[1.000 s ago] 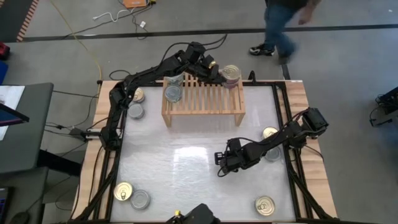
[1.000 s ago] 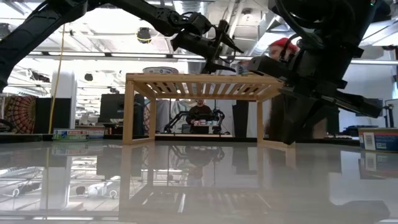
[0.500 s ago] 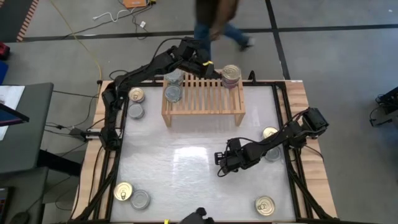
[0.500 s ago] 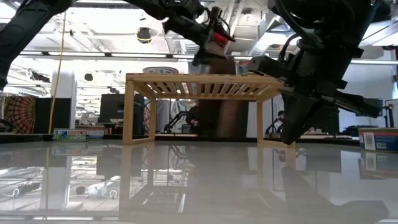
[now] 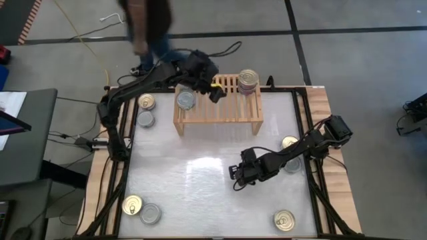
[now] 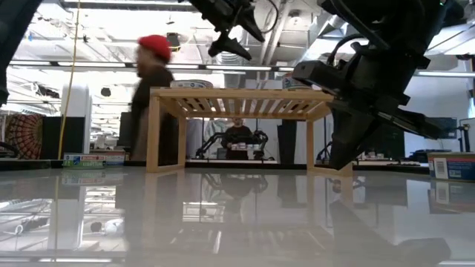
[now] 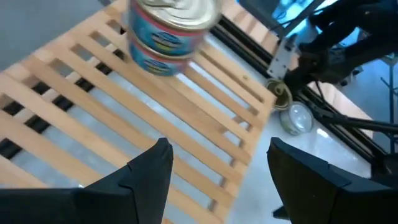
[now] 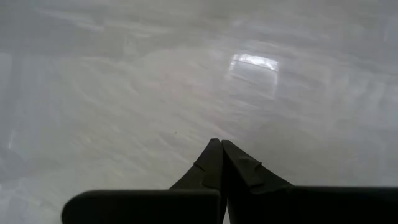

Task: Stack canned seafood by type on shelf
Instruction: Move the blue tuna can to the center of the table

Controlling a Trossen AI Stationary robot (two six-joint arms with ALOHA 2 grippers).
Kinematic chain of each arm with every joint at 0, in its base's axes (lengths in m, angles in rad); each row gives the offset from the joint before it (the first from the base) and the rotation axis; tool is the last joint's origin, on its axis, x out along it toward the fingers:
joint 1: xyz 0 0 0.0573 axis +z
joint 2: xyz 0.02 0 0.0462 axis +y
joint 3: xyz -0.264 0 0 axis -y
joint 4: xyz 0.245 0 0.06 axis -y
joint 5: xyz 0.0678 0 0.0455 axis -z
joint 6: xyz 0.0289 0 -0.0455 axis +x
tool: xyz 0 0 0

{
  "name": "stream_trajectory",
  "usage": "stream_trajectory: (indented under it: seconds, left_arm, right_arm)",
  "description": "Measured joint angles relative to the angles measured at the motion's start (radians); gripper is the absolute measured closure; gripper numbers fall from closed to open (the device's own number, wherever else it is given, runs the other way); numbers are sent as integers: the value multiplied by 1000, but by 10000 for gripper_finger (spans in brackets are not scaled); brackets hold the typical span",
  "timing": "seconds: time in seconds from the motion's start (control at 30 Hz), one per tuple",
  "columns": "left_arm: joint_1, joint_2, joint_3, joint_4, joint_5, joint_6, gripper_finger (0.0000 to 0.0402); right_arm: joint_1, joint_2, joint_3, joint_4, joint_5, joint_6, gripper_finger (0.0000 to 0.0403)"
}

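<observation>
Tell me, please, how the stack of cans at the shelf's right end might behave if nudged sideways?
The stacked cans look rigid, so probably would not deform. The top tin merely sits on the lower, so it could slide off. On the slatted shelf they may catch rather than glide.

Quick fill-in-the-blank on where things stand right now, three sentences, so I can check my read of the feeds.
1. The left tool hangs above the shelf, its fingers ____.
2. The right tool is ____ above the bare table.
3. The stack of cans on the shelf's right end is ____ cans high.

Missing words: open; shut; two
</observation>
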Motion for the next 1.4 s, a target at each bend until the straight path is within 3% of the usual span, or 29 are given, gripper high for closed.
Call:
stream_trajectory:
  seconds: [0.2, 0.4, 0.57, 0.73, 0.83, 0.97, 1.2, 1.4]
  left_arm:
    - [-44, -153, -266, 145, -21, -89, 150]
    - [-89, -395, -581, 367, -40, -175, 150]
    - [-180, -630, -782, 455, -172, -189, 150]
    - [-342, -823, -951, 489, -385, -196, 150]
    - [-432, -904, -1027, 514, -426, -196, 150]
    - [-544, -943, -1084, 513, -486, -267, 150]
    - [-777, -884, -1095, 507, -754, -367, 150]
    - [-884, -818, -1095, 502, -813, -476, 150]
  right_arm:
    - [3, 0, 0, 8, -29, -56, 377]
    - [12, 0, 0, 21, -32, -115, 377]
    - [11, 0, 0, 32, -32, -160, 374]
    - [11, 0, 0, 75, -32, -229, 368]
    - [11, 0, 0, 111, -33, -278, 368]
    - [11, 0, 0, 164, -33, -335, 368]
    - [11, 0, 0, 186, -33, -357, 368]
    - [20, 0, 0, 186, -42, -349, 368]
